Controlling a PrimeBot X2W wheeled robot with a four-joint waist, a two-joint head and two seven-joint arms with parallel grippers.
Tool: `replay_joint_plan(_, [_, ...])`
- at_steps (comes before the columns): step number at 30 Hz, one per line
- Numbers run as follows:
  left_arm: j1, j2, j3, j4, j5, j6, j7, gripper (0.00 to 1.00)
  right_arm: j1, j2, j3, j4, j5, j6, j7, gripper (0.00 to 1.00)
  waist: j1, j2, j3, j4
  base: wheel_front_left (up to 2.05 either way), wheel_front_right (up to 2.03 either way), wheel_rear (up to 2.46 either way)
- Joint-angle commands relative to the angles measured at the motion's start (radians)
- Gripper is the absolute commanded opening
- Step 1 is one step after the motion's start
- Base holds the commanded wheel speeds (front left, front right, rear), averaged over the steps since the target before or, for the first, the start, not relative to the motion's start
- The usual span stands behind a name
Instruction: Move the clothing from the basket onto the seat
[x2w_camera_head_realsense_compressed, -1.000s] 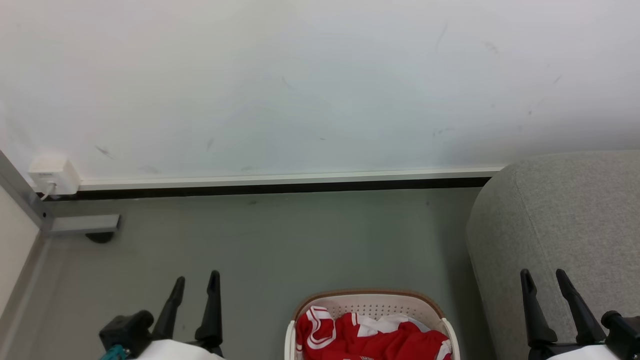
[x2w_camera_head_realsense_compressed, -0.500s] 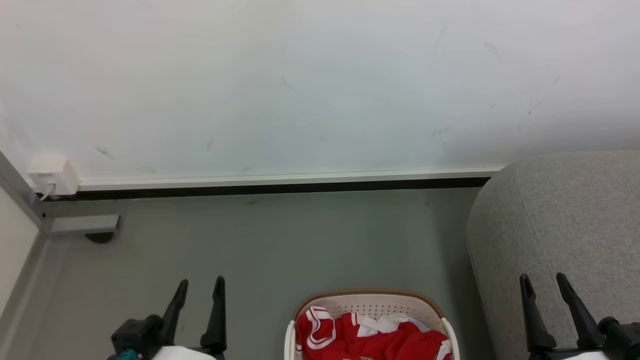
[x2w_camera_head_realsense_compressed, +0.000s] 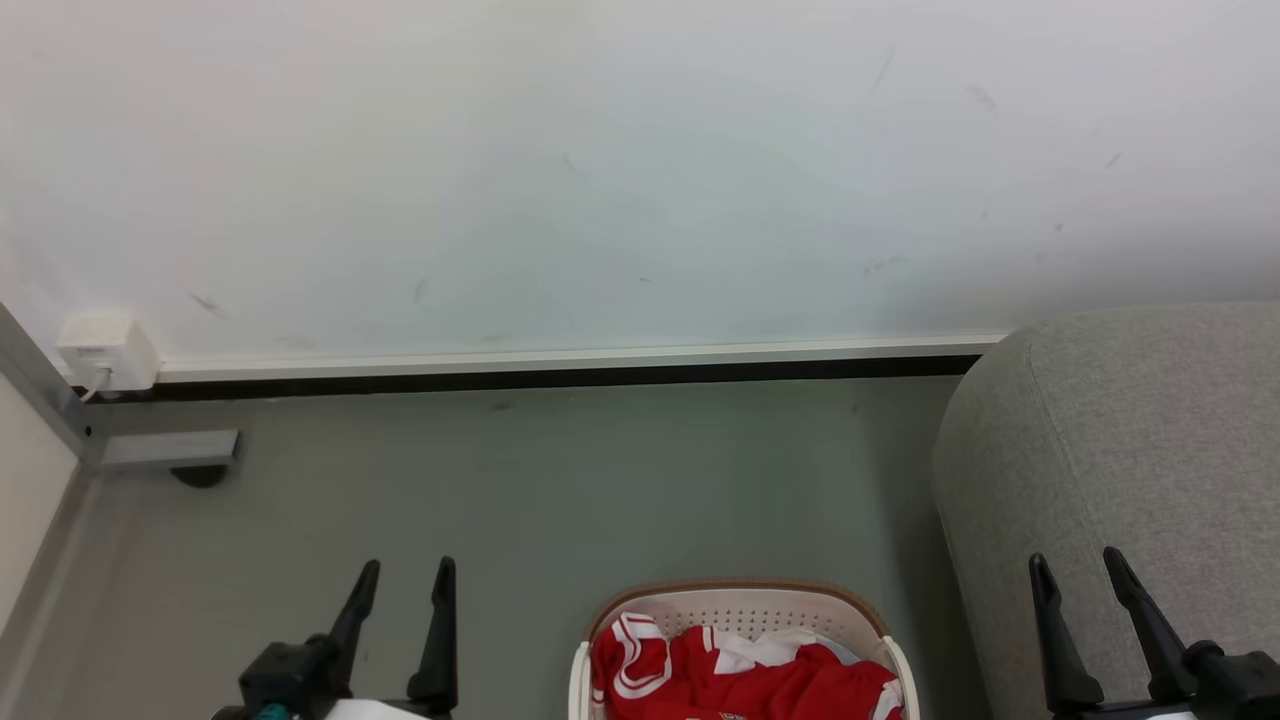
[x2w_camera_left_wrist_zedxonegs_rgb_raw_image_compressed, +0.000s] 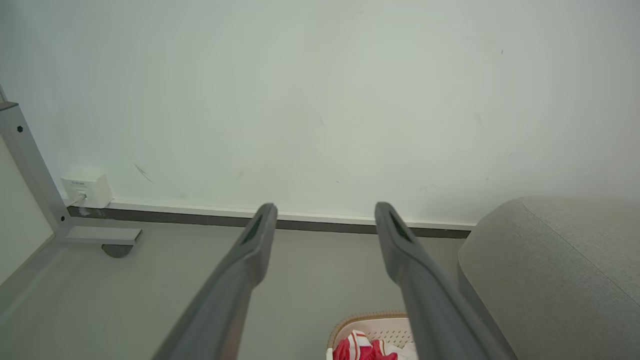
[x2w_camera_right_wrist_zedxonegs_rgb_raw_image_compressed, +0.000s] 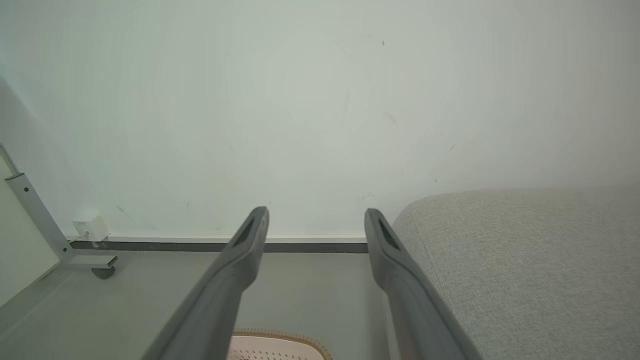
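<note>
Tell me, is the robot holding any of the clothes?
No, nothing is held. The left gripper and right gripper are both open and empty; the clothing lies in the basket.

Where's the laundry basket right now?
In the head view the basket sits on the floor at bottom centre, beside the grey seat on its right.

An oval cream-white perforated plastic basket (x2w_camera_head_realsense_compressed: 742, 606) with a brown rim sits bottom centre, holding crumpled red-and-white clothing (x2w_camera_head_realsense_compressed: 750, 682). A large light-grey fabric seat (x2w_camera_head_realsense_compressed: 1120, 440) occupies the lower right, just beside it.
</note>
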Motion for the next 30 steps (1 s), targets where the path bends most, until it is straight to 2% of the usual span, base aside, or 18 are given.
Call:
replay_joint_plan(1, [0.006,0.008,-0.001,0.005,0.025,0.003,-0.008,1.00,0.013,-0.005,0.002,0.001,-0.017,0.001,-0.010,1.00,0.0000,-0.0001,0.002,0.000,0.00,0.00,0.00])
replay_joint_plan(17, [-0.001,0.007,0.009,0.014,0.006,-0.003,-0.008,1.00,0.000,-0.003,0.007,0.009,0.011,0.001,-0.009,1.00,0.0000,-0.0001,0.010,-0.011,0.00,0.00,0.00])
replay_joint_plan(23, [-0.006,0.007,0.013,0.015,0.023,-0.009,-0.008,1.00,-0.027,0.006,0.017,-0.010,0.015,0.001,-0.008,1.00,0.0000,-0.0001,0.037,-0.051,0.00,0.00,0.00])
replay_joint_plan(30, [-0.085,0.007,0.007,0.010,0.046,-0.028,-0.007,1.00,-0.090,0.025,0.025,-0.055,0.015,0.001,-0.007,1.00,0.0000,-0.0001,0.146,-0.123,0.00,0.00,0.00])
